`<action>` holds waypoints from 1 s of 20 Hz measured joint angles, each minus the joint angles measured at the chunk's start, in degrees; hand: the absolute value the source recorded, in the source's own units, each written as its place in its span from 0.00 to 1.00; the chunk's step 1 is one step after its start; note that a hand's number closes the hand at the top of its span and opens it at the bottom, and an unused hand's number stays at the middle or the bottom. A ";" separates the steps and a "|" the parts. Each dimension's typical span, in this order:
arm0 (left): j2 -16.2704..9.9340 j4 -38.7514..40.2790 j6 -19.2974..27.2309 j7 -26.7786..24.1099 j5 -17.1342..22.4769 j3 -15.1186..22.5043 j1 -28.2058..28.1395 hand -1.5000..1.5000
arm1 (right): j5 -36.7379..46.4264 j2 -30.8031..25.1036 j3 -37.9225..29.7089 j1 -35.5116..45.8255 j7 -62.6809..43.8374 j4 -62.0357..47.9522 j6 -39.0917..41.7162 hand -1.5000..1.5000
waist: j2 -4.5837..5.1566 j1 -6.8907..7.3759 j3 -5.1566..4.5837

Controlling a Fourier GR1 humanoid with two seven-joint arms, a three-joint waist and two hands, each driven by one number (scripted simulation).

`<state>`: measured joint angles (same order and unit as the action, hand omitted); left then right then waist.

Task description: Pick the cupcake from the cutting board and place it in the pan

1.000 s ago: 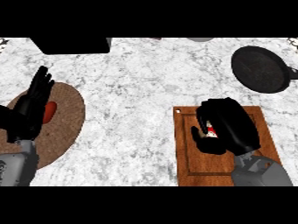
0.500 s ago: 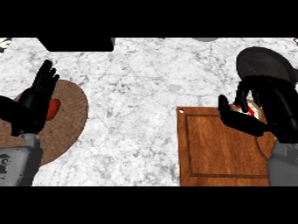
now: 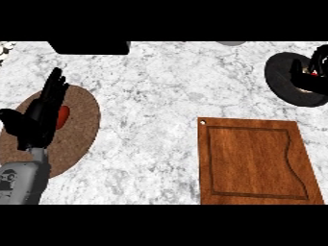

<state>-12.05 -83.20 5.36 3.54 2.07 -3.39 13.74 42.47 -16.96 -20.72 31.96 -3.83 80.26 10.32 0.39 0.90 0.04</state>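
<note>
Cupcake [image 3: 312, 74] is barely visible, just a red-and-white speck over the black pan [image 3: 288, 81] at the far right. Wooden cutting board [image 3: 255, 162] lies flat near the front, a small hole in its corner.

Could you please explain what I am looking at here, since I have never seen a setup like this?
This is a humanoid robot's view from its head, looking steeply down at a marble kitchen counter. Its two grey forearms end in black hands. The left hand rests open, fingers up, over a round brown mat with a red object on it. The right hand is curled round a small item with a bit of red showing, presumably the cupcake, and hangs over the black pan at the upper right. The wooden cutting board has nothing on it.
</note>
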 measured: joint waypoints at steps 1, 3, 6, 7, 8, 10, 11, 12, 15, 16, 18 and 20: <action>-0.28 0.10 -0.21 0.44 0.36 -0.42 0.71 0.50 | 0.46 -1.12 -0.71 0.63 2.26 -3.55 -1.78 1.00 | 0.06 0.11 -0.01; 0.27 0.13 -0.06 0.41 -0.02 0.16 0.92 0.50 | 1.67 -3.58 -2.04 2.73 6.34 -11.13 -5.49 1.00 | 0.26 0.59 0.04; 0.18 0.38 -0.72 -0.02 0.18 0.18 1.04 0.50 | 4.36 -7.75 -3.45 4.75 11.60 -20.64 -10.96 1.00 | 0.58 1.31 0.08; 0.09 0.11 -1.02 0.42 0.38 0.24 1.33 0.50 | 5.05 -8.93 -3.96 5.57 13.15 -24.00 -12.74 1.00 | 0.66 1.57 0.10; 0.10 0.55 -1.03 0.16 0.13 0.33 1.71 0.50 | 5.62 -9.89 -4.39 6.41 14.75 -27.30 -14.57 1.00 | 0.77 1.70 0.11; -0.01 0.53 -1.38 0.29 0.27 0.34 2.07 0.50 | 6.66 -11.34 -5.20 8.17 17.23 -33.73 -18.10 1.00 | 0.97 2.24 0.15; 0.44 0.32 -1.07 0.74 0.10 0.71 2.45 0.50 | 6.79 -11.97 -5.72 9.12 18.38 -36.62 -19.42 1.00 | 1.08 2.52 0.19; 0.40 0.34 -1.30 0.61 0.24 0.69 2.65 0.50 | 7.03 -12.43 -6.18 9.86 19.17 -39.25 -20.81 1.00 | 1.25 2.89 0.21; 0.85 0.26 -0.99 1.09 -0.13 1.19 3.61 0.50 | 7.12 -13.71 -7.65 11.81 22.00 -45.95 -24.46 1.00 | 1.58 3.52 0.29; 0.90 0.27 -0.95 1.26 -0.19 1.26 4.01 0.50 | 7.08 -14.13 -8.06 12.40 22.85 -47.88 -25.25 1.00 | 1.70 3.72 0.32; 1.04 -0.18 -0.94 1.40 -0.39 1.61 3.94 0.50 | 6.12 -14.99 -9.27 13.48 24.55 -51.47 -24.99 1.00 | 1.79 4.02 0.37; 1.60 -0.38 -0.73 1.27 -0.73 2.22 3.84 0.50 | 5.45 -15.71 -10.27 14.46 24.89 -54.89 -24.24 0.00 | 1.95 4.39 0.39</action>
<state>-10.46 -83.58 4.63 4.81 1.34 -1.17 17.58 47.92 -32.66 -30.99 46.42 21.06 25.37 -13.93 2.34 5.30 0.43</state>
